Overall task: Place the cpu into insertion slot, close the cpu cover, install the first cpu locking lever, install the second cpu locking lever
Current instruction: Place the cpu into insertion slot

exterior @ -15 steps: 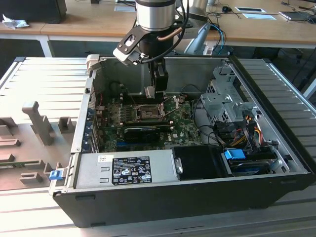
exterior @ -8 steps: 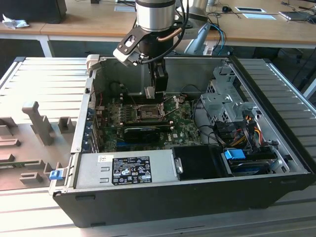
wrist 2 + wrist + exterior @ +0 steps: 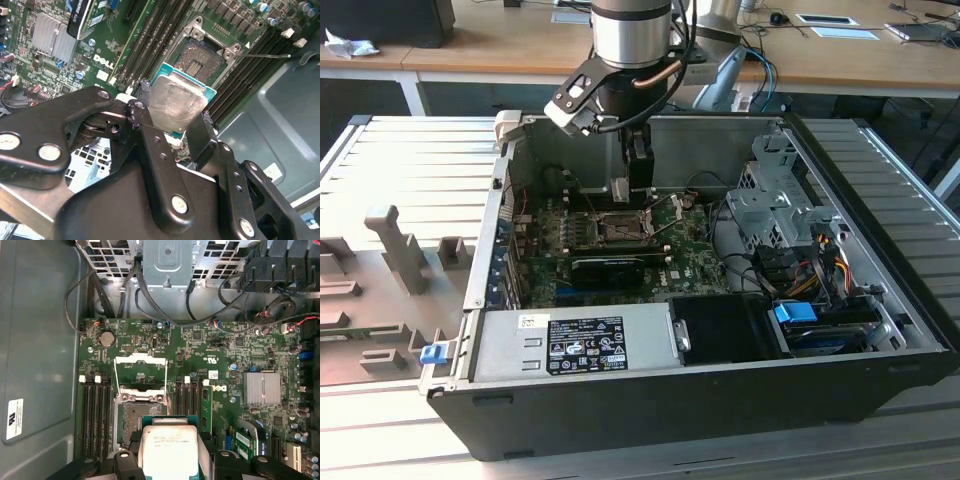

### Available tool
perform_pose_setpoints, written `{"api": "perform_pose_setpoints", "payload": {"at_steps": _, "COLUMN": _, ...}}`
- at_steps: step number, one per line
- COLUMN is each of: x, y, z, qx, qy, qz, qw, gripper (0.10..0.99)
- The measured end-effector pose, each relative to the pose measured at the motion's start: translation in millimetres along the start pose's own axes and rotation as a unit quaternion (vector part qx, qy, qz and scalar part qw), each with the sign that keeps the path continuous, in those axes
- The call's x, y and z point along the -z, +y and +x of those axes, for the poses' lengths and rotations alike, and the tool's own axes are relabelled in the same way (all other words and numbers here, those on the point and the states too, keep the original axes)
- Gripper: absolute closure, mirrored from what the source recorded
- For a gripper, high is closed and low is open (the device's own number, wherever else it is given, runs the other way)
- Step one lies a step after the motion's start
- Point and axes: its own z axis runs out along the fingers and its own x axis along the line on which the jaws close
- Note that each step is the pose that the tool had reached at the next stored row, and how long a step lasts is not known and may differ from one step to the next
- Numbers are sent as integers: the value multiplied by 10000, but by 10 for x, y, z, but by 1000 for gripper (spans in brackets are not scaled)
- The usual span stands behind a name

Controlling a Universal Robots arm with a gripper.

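Hidden: in the first wrist view the cpu [image 3: 170, 450] covers the near part of the insertion slot [image 3: 142, 412] and runs off the picture's edge. How much gap lies between chip and socket cannot be told. In the exterior view the arm and hand [image 3: 630, 175] leave the socket in plain view.
Hand: its black fingers [image 3: 142, 107] are clamped on two opposite edges of the cpu, holding it over the near edge of the insertion slot.
Cpu: a thin square chip, with a pale silver-grey plate on a green board whose rim shows all round. Its metal face looks smeared in the second wrist view.
Insertion slot: a square socket with a dark brownish centre and a silver frame. It is open and nothing is seated in it.
Cpu cover: the cpu cover [image 3: 140, 359] is swung up beyond the far side of the socket, and the board is visible through its window.
Rod: a thin metal rod [image 3: 265, 55] sticks out beside the socket.
Case: an open black computer case [image 3: 650, 400] lies on a ribbed grey surface [image 3: 400, 160].
Contents: a green motherboard [image 3: 220, 370], a long black card [image 3: 610, 265], a labelled power supply [image 3: 570, 345], a metal drive cage [image 3: 775, 205] and loose cables.
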Motion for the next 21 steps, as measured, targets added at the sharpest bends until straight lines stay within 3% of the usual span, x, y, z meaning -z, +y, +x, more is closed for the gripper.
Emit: {"api": "perform_pose_setpoints", "payload": {"at_steps": 21, "x": -82, "y": -18, "z": 0, "qx": 0, "qy": 0, "qz": 0, "qw": 10000, "gripper": 557}}
